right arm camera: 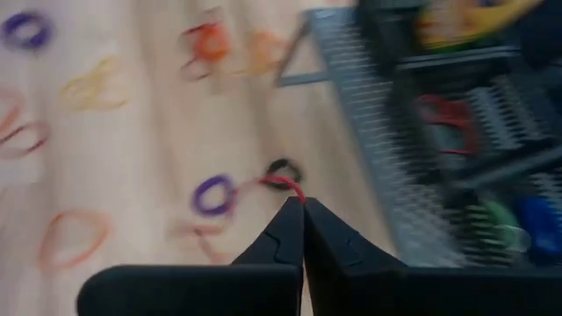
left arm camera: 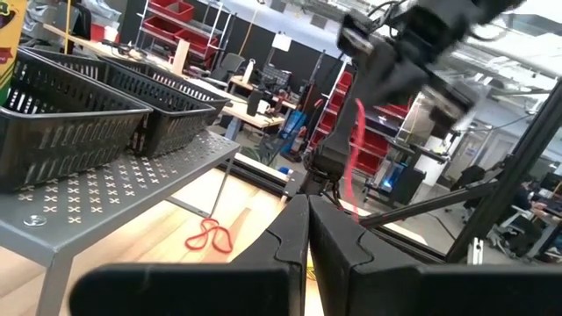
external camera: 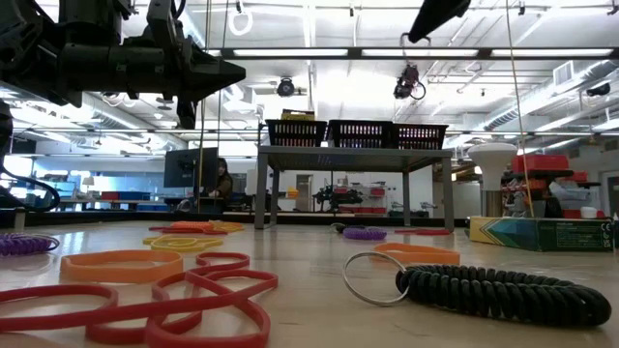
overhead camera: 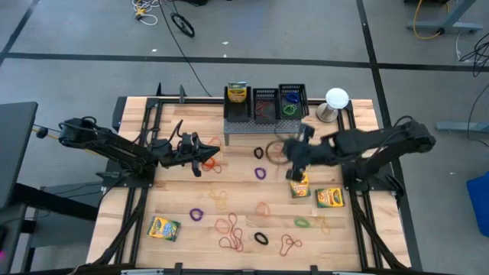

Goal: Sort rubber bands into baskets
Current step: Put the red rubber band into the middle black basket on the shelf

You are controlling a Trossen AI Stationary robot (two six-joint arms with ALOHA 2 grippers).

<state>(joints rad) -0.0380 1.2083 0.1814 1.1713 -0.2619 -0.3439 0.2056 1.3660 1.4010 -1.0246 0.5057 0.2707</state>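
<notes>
Right gripper (overhead camera: 293, 151) is just in front of the grey stand (overhead camera: 260, 124), off its right-hand half and raised above the table. Its fingers are pressed together on a red rubber band (right arm camera: 283, 183). In the left wrist view the loop hangs slack and lengthwise below the fingertips. The three baskets (overhead camera: 265, 92) sit in a row on top of the stand. The middle one (right arm camera: 457, 123) already holds red bands; the one at the stand's right end holds green and blue. From the held band, the middle basket therefore lies beyond the stand's front edge and slightly towards its left end. In my judgement the carry must clear that edge with the trailing loop lifted. Left gripper (overhead camera: 200, 162) waits further off, in front of the stand's left end. Its fingers are closed, with nothing visible between them. The right arm is the nearer.
</notes>
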